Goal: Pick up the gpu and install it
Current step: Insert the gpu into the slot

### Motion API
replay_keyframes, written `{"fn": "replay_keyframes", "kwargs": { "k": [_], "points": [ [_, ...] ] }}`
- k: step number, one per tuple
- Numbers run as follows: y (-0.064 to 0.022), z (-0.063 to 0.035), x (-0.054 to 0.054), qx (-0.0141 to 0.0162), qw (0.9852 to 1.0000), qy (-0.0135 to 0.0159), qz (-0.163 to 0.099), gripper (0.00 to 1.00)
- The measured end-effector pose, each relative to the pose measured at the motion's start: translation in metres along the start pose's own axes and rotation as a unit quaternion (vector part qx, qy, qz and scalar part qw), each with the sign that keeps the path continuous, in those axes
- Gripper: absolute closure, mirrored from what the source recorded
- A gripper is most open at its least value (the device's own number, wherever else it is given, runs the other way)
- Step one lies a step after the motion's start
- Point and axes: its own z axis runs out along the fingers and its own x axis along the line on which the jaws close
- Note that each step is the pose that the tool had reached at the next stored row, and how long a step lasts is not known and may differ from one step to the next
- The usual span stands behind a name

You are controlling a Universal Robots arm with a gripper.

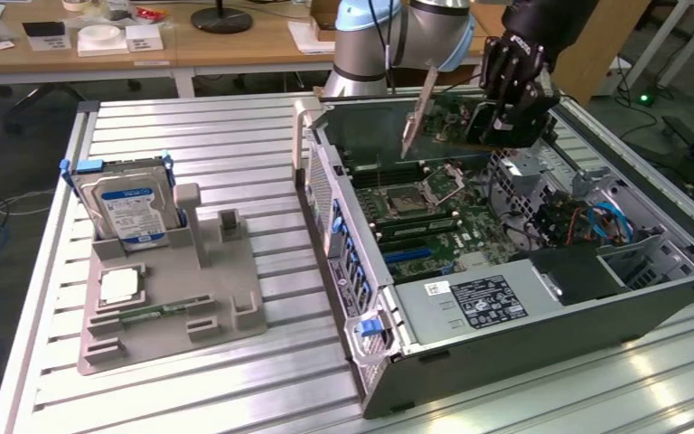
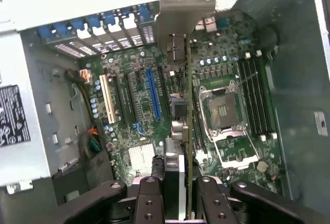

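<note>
The gpu is a green card with a pale metal end bracket. It hangs on edge over the open computer case, above the motherboard. My gripper is shut on the card's far end from above. In the wrist view the gpu appears edge-on, its bracket toward the case's rear slot wall. It is clamped between my fingers, and my gripper sits over the board. The card hovers between the blue expansion slot and the processor socket, apart from the board.
A grey fixture on the slatted table holds a silver hard drive, a processor chip and a narrow memory stick. Inside the case are a power supply, a drive cage and blue cables.
</note>
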Motion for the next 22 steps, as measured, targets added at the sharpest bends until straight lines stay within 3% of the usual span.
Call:
{"fn": "replay_keyframes", "kwargs": {
  "k": [1,2,3,5,11,12,15,19,22],
  "points": [
    [0.0000,0.0000,0.000,0.0001,0.9994,0.0018,-0.036,0.71],
    [0.0001,0.0031,-0.001,0.0038,0.9992,0.0024,-0.040,0.71],
    [-0.0001,0.0056,-0.001,0.0096,0.9992,0.0018,-0.040,0.71],
    [-0.0001,0.0069,-0.001,0.0161,0.9991,0.0008,-0.040,0.71],
    [-0.0002,0.0117,-0.002,0.0319,0.9986,-0.0019,-0.041,0.71],
    [-0.0003,0.0125,-0.002,0.0328,0.9985,-0.0025,-0.043,0.71],
    [-0.0003,0.0147,-0.002,0.0319,0.9981,-0.0082,-0.052,0.71],
    [-0.0005,0.0182,-0.002,0.0320,0.9973,-0.0103,-0.065,0.71],
    [0.0016,0.0210,-0.001,0.0365,0.9971,-0.0109,-0.066,0.71]
  ]
}}
